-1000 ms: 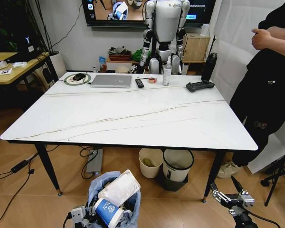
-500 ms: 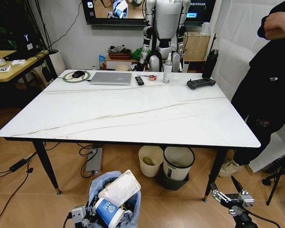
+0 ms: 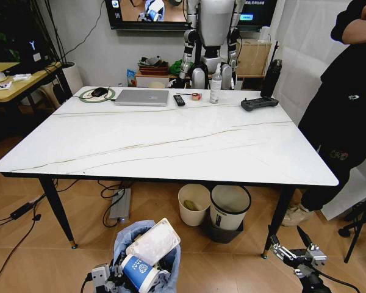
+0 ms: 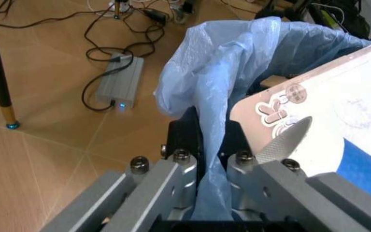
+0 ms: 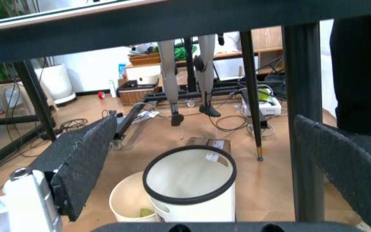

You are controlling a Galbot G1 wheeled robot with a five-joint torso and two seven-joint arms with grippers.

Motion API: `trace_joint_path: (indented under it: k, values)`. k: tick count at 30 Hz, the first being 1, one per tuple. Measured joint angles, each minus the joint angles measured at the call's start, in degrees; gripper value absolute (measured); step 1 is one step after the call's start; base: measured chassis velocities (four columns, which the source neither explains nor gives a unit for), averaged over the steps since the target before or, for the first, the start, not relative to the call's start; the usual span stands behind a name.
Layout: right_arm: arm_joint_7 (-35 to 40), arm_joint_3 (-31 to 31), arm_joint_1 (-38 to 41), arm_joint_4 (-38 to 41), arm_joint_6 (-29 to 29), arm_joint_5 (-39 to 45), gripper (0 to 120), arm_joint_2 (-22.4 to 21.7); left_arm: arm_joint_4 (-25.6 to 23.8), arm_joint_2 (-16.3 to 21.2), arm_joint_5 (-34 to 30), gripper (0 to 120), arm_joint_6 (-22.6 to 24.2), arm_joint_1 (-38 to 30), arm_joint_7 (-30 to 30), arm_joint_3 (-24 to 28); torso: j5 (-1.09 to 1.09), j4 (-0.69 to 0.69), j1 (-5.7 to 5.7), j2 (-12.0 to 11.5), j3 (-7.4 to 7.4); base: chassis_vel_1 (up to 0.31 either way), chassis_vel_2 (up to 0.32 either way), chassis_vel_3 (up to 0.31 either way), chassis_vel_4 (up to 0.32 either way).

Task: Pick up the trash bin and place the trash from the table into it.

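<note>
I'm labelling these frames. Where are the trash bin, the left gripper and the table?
trash bin (image 3: 127, 239): head view, blue bag's rim.
left gripper (image 4: 206, 145): left wrist view, between its fingertips at the bag.
table (image 3: 171, 143): head view, bare white top.

Crinkly plastic trash bin (image 3: 143, 256) bag; glossy marbled table (image 3: 171, 143)

The bin (image 3: 145, 256), lined with a crinkly blue bag, stands upright, its rim between the left fingers (image 4: 172, 169); trash (image 3: 147, 251) fills it, before the white desk (image 3: 171, 143).
</note>
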Motion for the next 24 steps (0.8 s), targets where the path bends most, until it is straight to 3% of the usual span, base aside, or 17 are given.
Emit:
trace_joint_path:
  k: [24]
  values:
    - [0.0, 0.0, 0.0, 0.0, 0.0, 0.0, 100, 0.0, 0.04, -0.01, 0.02, 0, 0.08, -0.14, -0.05, 0.07, 0.0, 0.0, -2.54, -6.0, -3.47, 0.0, 0.0, 0.0, 0.0]
